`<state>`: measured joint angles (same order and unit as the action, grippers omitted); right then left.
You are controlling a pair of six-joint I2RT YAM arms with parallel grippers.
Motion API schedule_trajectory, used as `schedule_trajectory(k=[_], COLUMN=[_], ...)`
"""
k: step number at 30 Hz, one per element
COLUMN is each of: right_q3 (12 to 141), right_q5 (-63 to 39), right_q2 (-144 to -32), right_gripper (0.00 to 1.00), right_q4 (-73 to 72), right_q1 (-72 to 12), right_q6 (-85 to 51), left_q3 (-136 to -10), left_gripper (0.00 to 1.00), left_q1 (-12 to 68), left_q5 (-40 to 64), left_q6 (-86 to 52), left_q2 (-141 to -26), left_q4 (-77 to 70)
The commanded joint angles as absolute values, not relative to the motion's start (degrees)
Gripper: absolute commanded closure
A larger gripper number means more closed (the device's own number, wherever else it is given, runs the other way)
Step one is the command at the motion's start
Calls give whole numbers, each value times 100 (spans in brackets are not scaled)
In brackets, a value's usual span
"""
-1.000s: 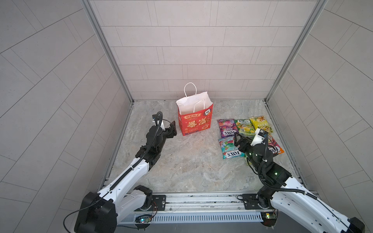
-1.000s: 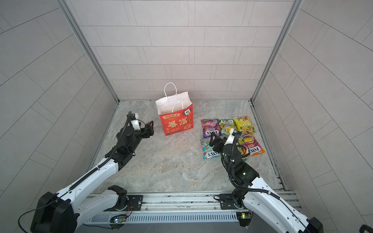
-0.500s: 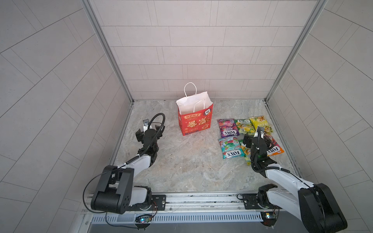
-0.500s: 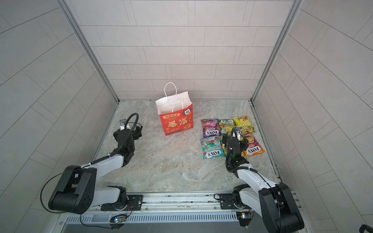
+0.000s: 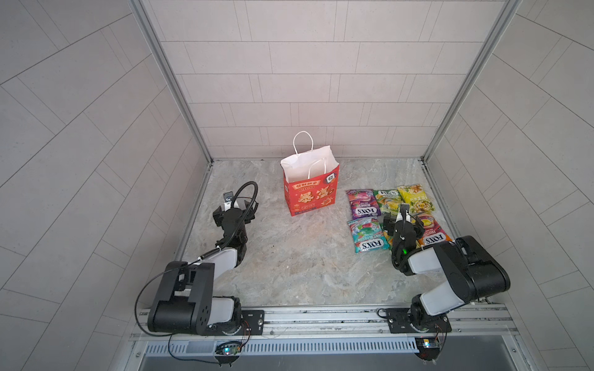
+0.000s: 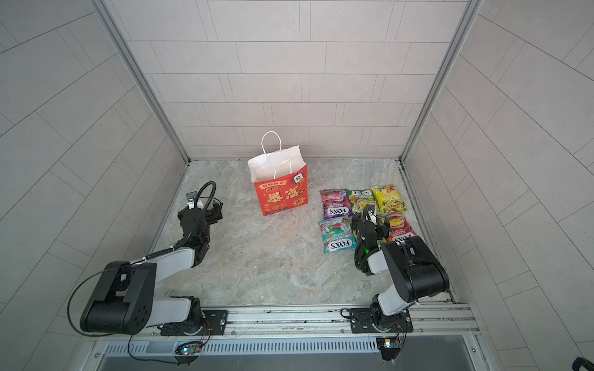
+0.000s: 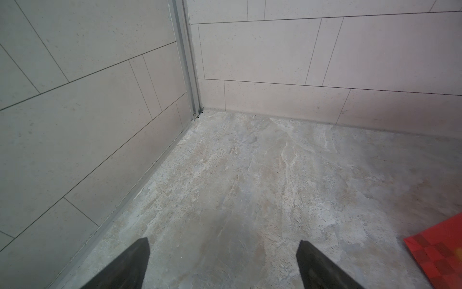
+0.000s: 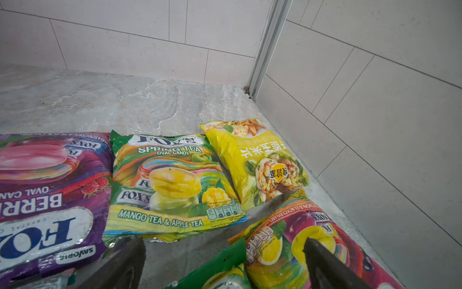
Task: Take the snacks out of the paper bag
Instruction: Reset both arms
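Observation:
The red paper bag (image 5: 310, 192) stands upright at mid-back with its white inside showing; no packet shows in it. Its corner (image 7: 440, 250) edges into the left wrist view. The snacks lie flat to its right: purple (image 5: 363, 205), green (image 5: 387, 199), yellow (image 5: 414, 197), teal (image 5: 368, 236) and red/orange (image 5: 432, 233). My right gripper (image 8: 223, 244) hovers open just over them, between the green spring tea packet (image 8: 170, 185) and the red/orange one (image 8: 300, 240), holding nothing. My left gripper (image 7: 222, 244) is open over bare floor, left of the bag.
Tiled walls close in the marble floor (image 5: 289, 257) on three sides, and a metal rail (image 5: 321, 316) runs along the front. Both arms are folded low near the rail. Another green packet (image 8: 220, 270) lies partly under the red/orange one.
Both arms have drawn back toward the front rail and folded. The left gripper has moved away from the bag to the left. Both sets of jaws have spread a little wider.

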<state>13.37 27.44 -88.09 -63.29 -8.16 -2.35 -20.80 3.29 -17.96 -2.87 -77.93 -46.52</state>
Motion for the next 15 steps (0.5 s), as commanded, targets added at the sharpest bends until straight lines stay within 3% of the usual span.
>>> schedule_trajectory(k=[1, 3, 6, 9, 12, 15], right_q3=[1267, 1127, 1099, 1236, 1834, 1963], right_q5=[2516, 2453, 2416, 2365, 1793, 1679], right_q2=[-8975, -9308, -9198, -9134, -8975, -9028], right_gripper=[0, 0, 0, 0, 0, 0], right_q4=[-6995, -7745, -7607, -7297, -5956, -5765], right_q1=[-643, -561, -532, -473, -294, -307], right_q6=[-250, -269, -334, -402, -453, -342], left_q3=[-1738, -1407, -1211, -1278, -1626, -2409], left_gripper=[1, 1, 0, 0, 0, 0], left_q1=[316, 328, 321, 317, 323, 303], left_q5=[-1326, -1026, -1104, -1090, -935, -963], left_q6=[-184, -32, -41, -83, 66, -3], left_q2=[-8185, -8619, -9332, -9031, -9209, -9006], left_q4=[-5413, -6402, -7558, -6974, -6644, -4870])
